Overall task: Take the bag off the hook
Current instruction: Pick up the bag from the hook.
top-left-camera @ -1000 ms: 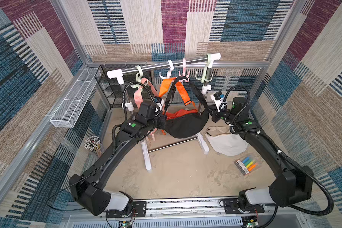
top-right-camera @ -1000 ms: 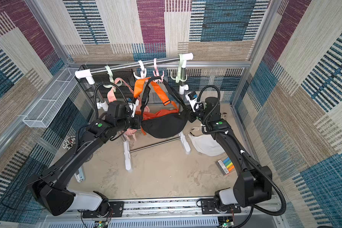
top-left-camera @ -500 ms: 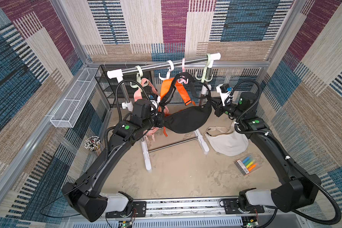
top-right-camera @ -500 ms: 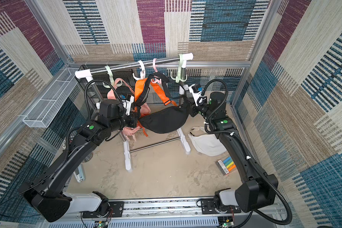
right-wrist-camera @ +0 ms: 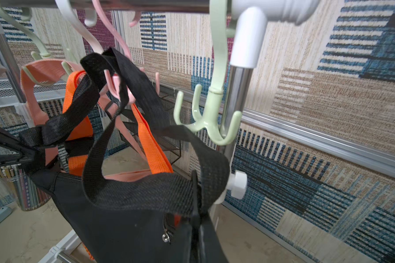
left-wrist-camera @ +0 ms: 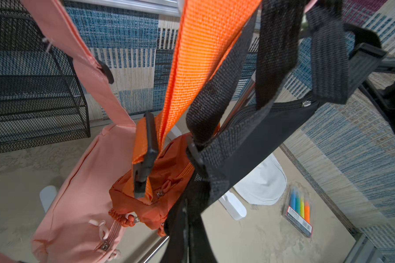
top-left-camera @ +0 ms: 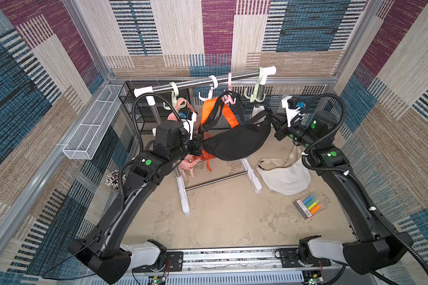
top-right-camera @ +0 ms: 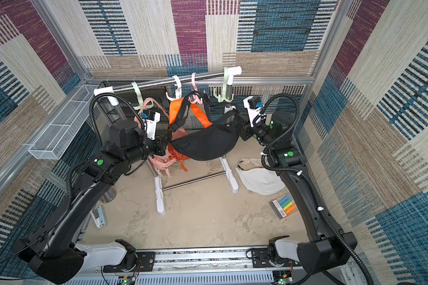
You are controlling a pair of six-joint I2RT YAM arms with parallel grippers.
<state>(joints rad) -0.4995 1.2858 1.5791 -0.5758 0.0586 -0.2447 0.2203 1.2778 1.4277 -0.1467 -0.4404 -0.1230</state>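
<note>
Robot lab test cell: patterned wall panels [top-left-camera: 215,29] in an aluminium frame [top-left-camera: 89,44], robot arms [top-left-camera: 124,204] on a base rail [top-left-camera: 232,256].

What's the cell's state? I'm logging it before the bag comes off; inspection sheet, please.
Surface: mottled beige tabletop, rack standing on it.
Job's things: black bag held up between the arms, strap over pink hook.
Clutter: cream bag, marker pack, pencil cup; orange bag, pink bag on rack.
Grippers: left claw, right claw each shut on a bag end.
Cables: black conduit loops over each arm.
Surroundings: patterned walls, wire basket, mesh shelf.
</note>
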